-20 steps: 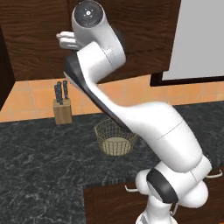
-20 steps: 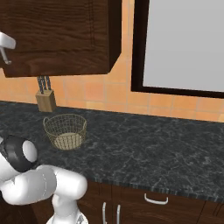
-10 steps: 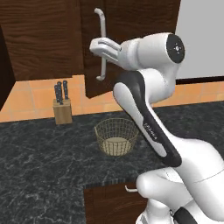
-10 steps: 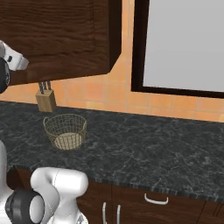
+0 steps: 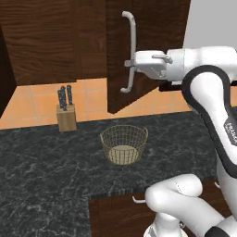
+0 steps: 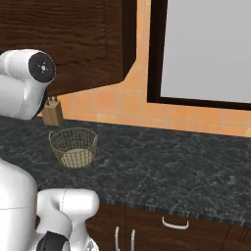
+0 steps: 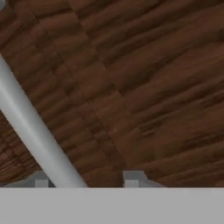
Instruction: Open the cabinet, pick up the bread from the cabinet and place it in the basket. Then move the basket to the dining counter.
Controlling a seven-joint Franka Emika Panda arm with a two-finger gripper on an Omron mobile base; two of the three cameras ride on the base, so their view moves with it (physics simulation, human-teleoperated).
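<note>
Here the claw [image 5: 130, 64] straddles the upright handle [image 5: 131, 51] of the cabinet [image 5: 152, 41] door, jaws part open, grip unclear; the basket [image 5: 123, 144] sits below it.

Gripper [image 5: 130, 63] level at the cabinet [image 5: 152, 51] door's bar handle [image 5: 131, 46], fingers either side of the bar. Door stands swung out from the wall. Below the hand, on the black counter [image 5: 51, 162]: the basket [image 5: 123, 144]. Knife block [image 5: 66, 115] further left of the basket, back against the wall. Window [image 6: 206, 49] off to the hand's right.
</note>
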